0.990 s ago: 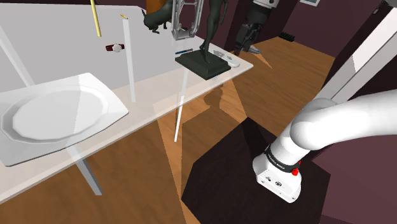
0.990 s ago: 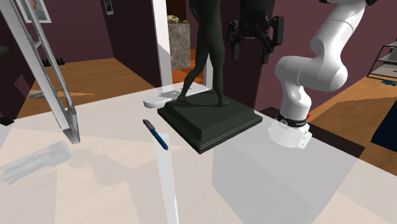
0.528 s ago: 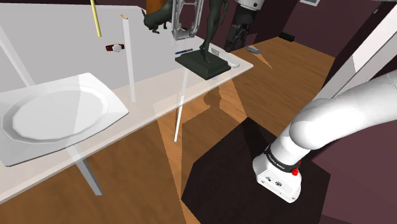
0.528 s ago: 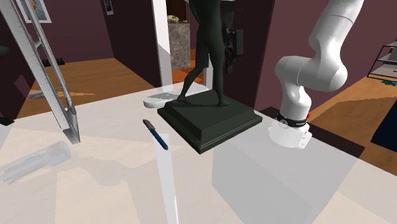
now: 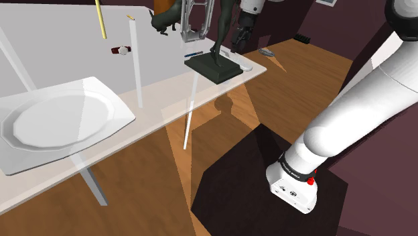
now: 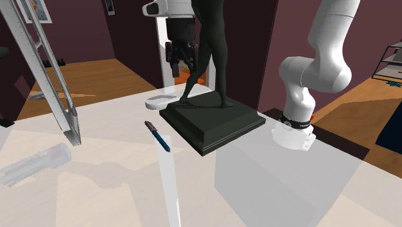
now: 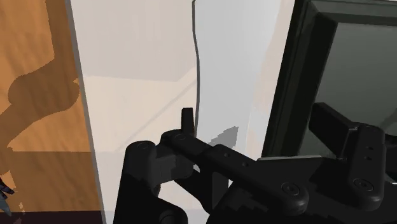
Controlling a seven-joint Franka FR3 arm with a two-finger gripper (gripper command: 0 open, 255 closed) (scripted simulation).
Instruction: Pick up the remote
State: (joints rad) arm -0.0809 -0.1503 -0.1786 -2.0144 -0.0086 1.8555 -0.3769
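Remote (image 6: 161, 101) flat, long axis seemingly parallel statue base (image 6: 219, 122) edge.

Black two-finger gripper (image 7: 259, 130), fingers apart, above long white remote (image 7: 235, 63) on pale tabletop (image 7: 133, 57), just beside dark slab (image 7: 343, 57); orange-brown wood floor (image 7: 32, 38) past table edge.

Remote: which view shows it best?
Second exterior view: the remote lies clear on the table edge beside the statue base, below the gripper. Shoulder view gives a small far sliver; wrist view a pale strip, likely it, partly behind the fingers.
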